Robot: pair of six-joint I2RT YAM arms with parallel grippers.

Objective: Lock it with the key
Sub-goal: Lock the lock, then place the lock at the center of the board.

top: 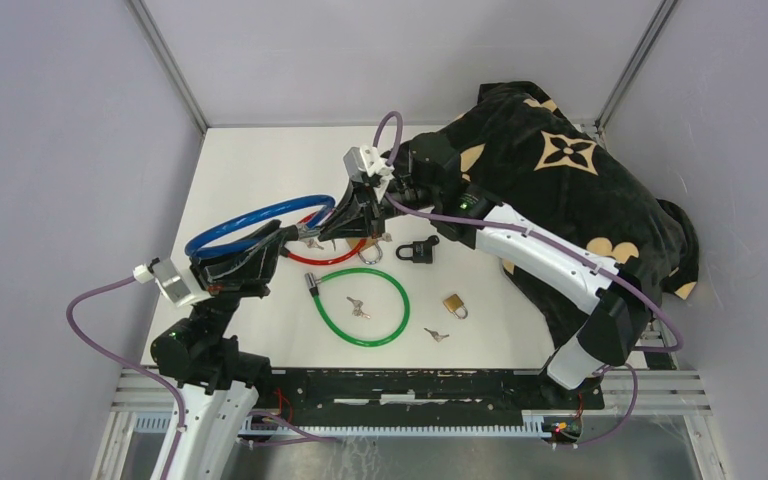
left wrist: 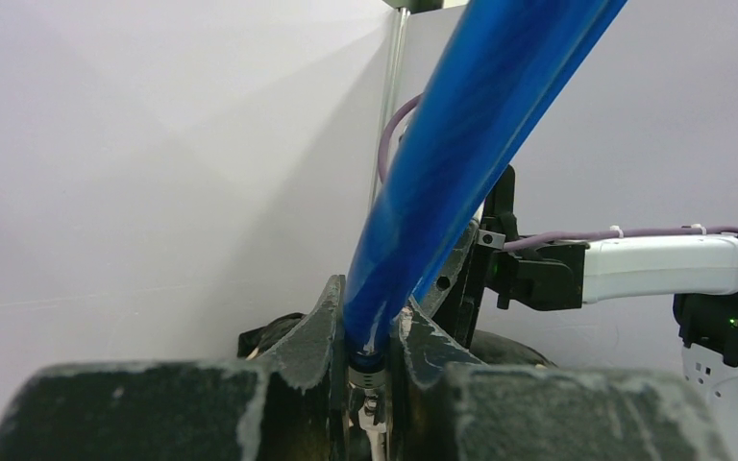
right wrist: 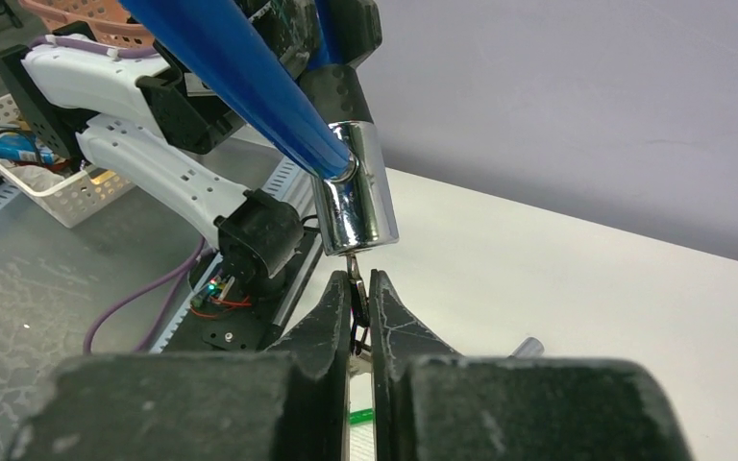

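Note:
The blue cable lock point(top: 250, 222) is lifted off the white table point(top: 250, 170). My left gripper point(top: 278, 240) is shut on the cable's end; in the left wrist view the blue cable point(left wrist: 480, 144) rises from between the fingers of the left gripper point(left wrist: 370, 322). The lock's chrome cylinder point(right wrist: 356, 192) hangs just above my right gripper point(right wrist: 359, 280). A small key point(right wrist: 356, 288) sticks out of the cylinder's underside, and the right gripper is shut on its head. In the top view the right gripper point(top: 332, 232) meets the loop's right end.
On the table lie a red cable lock point(top: 335, 257), a green cable lock point(top: 360, 305) with keys point(top: 358, 306) inside its loop, a black padlock point(top: 418, 250), a brass padlock point(top: 454, 305) and a loose key point(top: 437, 335). A black patterned cloth point(top: 560, 170) fills the back right.

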